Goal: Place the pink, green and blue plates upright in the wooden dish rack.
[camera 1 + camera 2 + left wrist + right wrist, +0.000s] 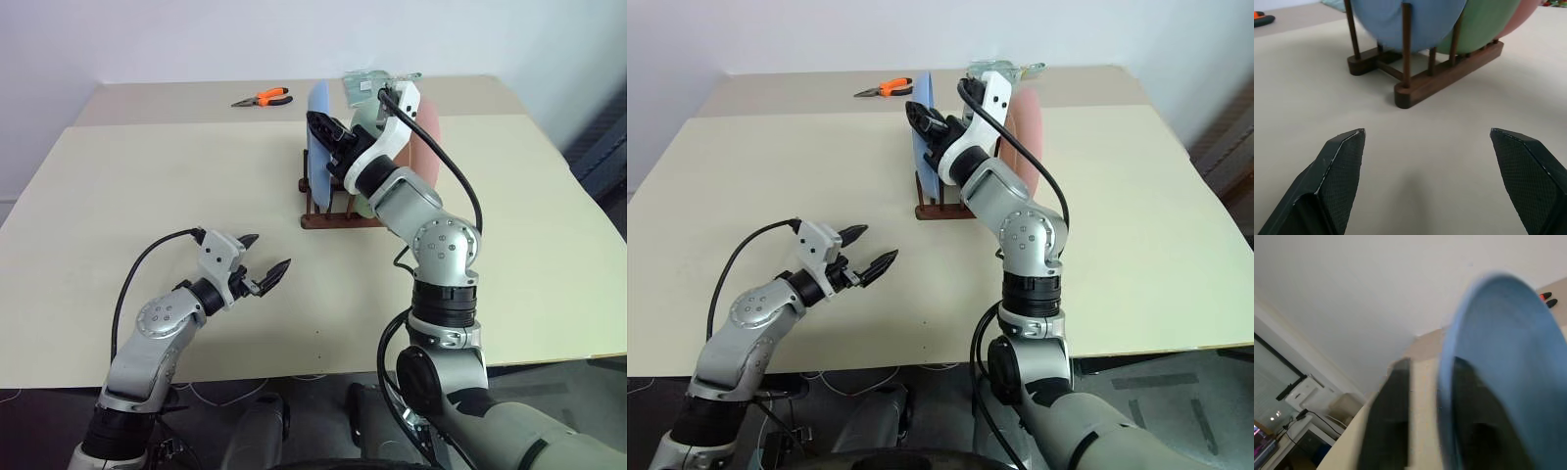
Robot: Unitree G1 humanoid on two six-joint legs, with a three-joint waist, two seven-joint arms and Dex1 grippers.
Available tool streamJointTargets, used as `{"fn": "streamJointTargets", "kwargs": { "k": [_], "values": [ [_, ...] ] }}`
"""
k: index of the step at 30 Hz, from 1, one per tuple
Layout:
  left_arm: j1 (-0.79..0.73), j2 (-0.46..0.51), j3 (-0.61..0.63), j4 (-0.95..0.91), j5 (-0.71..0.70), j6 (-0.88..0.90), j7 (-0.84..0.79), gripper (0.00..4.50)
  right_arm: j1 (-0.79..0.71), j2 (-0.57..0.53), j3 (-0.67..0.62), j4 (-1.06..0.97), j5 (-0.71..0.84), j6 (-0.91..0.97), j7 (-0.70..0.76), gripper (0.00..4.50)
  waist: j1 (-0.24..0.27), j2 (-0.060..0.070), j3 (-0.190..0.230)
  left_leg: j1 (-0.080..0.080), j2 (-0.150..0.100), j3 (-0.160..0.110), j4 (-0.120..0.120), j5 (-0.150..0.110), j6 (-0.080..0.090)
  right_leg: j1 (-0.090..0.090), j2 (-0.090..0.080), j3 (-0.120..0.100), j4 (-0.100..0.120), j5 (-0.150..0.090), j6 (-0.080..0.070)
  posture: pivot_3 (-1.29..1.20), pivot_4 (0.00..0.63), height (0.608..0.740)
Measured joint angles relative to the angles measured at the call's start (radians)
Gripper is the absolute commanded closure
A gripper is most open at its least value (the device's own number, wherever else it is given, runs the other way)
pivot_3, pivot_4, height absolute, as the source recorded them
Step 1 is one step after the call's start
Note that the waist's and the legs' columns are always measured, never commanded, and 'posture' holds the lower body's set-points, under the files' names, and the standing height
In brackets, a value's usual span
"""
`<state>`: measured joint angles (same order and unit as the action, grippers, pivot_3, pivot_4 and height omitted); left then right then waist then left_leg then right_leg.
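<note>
The wooden dish rack (338, 217) stands mid-table with three plates upright in it. The blue plate (318, 137) is on its left, the green plate (1484, 24) in the middle, mostly hidden behind my right arm in the eye views, and the pink plate (428, 147) on the right. My right gripper (323, 127) is at the blue plate's top edge. In the right wrist view its fingers (1396, 421) stand apart on either side of the blue rim (1449, 382), with a gap showing. My left gripper (271, 252) hovers open and empty above the table, in front and to the left of the rack (1449, 73).
Orange-handled pliers (263, 98) lie at the back left of the table. A clear and green object (377, 78) sits behind the rack at the far edge. A seam (176, 125) runs across the table behind the rack.
</note>
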<state>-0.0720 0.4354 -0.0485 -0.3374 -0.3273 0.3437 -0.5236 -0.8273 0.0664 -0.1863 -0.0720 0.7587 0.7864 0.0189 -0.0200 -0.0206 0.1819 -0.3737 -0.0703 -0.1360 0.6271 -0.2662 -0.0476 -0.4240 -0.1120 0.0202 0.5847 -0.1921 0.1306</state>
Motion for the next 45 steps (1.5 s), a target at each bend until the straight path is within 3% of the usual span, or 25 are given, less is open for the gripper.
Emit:
{"fn": "streamJointTargets", "kwargs": {
  "k": [2,6,11,15,19,23,28,39,45],
  "values": [
    [0.006,-0.003,-0.001,-0.002,0.002,0.0,0.001,0.28,-0.003,-0.045,0.041,0.001,-0.049,-0.032,0.033,0.94,0.001,0.0,0.0,0.0,0.0,0.0,0.0,0.0,0.0,0.0,0.0,0.0,0.0,0.0,0.0,0.0,0.15,0.74],
    [0.016,-0.005,-0.007,-0.019,0.01,0.001,0.001,0.28,-0.005,-0.208,0.174,-0.037,-0.201,-0.136,0.169,0.94,0.004,0.0,0.0,-0.001,0.0,0.0,0.001,0.0,0.0,0.001,0.0,0.0,-0.001,0.0,0.0,0.0,0.15,0.74],
    [0.011,-0.006,-0.016,-0.018,0.022,0.002,0.001,0.28,0.009,-0.431,0.211,-0.224,-0.284,-0.269,0.373,0.94,0.005,-0.001,0.0,-0.001,0.0,0.0,0.001,0.0,0.0,0.002,0.0,0.0,-0.001,0.0,0.001,0.0,0.15,0.74],
    [-0.022,-0.004,-0.01,0.03,0.071,-0.018,0.017,0.28,0.215,-0.679,0.105,-0.339,-0.263,-0.282,0.557,0.94,0.015,-0.003,-0.002,0.0,-0.001,-0.001,0.003,-0.001,0.001,0.008,-0.001,-0.002,-0.006,-0.005,0.002,0.0,0.15,0.74],
    [-0.024,0.025,0.034,0.116,0.096,-0.063,0.01,0.28,0.56,-0.858,-0.106,-0.295,-0.263,-0.261,0.683,0.94,0.03,-0.002,-0.001,0.001,-0.001,0.001,0.003,-0.002,0.004,0.009,-0.002,-0.001,-0.007,-0.005,0.001,0.0,0.15,0.74],
    [-0.032,0.038,0.055,0.168,0.102,-0.095,-0.007,0.28,0.741,-0.884,-0.178,-0.245,-0.285,-0.3,0.757,0.94,0.023,0.001,-0.001,0.002,0.0,0.004,0.004,-0.002,0.004,0.008,-0.002,0.0,-0.006,-0.006,0.003,0.0,0.15,0.74],
    [-0.016,0.055,0.07,0.185,0.109,-0.117,-0.022,0.28,0.77,-0.867,-0.125,-0.135,-0.37,-0.411,0.769,0.94,0.023,0.001,-0.001,0.002,0.0,0.004,0.004,-0.002,0.003,0.009,-0.003,0.0,-0.006,-0.006,0.003,0.0,0.15,0.74],
    [0.045,0.034,0.078,0.179,0.132,-0.142,0.011,0.28,0.576,-0.807,-0.005,0.129,-0.474,-0.577,0.766,0.94,0.03,0.001,-0.001,0.002,-0.001,0.004,0.005,-0.002,0.003,0.009,-0.004,0.0,-0.006,-0.003,-0.001,0.0,0.15,0.74],
    [0.003,0.034,0.083,0.22,0.141,-0.167,0.013,0.28,0.501,-0.778,0.036,0.203,-0.515,-0.629,0.753,0.94,0.033,0.001,-0.001,0.002,-0.001,0.003,0.005,-0.002,0.003,0.009,-0.004,-0.001,-0.006,-0.003,0.0,0.0,0.15,0.74]
  ]
}}
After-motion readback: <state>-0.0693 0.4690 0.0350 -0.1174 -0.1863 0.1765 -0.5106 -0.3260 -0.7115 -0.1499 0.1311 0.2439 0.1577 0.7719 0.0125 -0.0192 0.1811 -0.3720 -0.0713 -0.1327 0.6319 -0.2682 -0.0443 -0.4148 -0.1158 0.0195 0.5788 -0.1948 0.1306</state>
